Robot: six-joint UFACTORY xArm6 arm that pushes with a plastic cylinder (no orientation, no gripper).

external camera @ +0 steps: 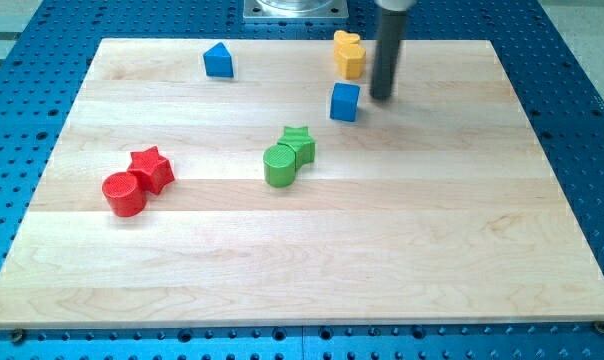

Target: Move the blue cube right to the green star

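The blue cube (345, 101) stands on the wooden board (402, 220) a little above and to the right of the green star (299, 143). The green star touches a green cylinder (279, 165) at its lower left. My tip (381, 97) rests on the board just to the right of the blue cube, a small gap apart from it. The dark rod rises from there out of the view's top.
A yellow block (349, 54) stands above the blue cube, near the rod. A blue triangular block (218, 61) is at the top left. A red star (152, 168) and a red cylinder (124, 194) touch each other at the left.
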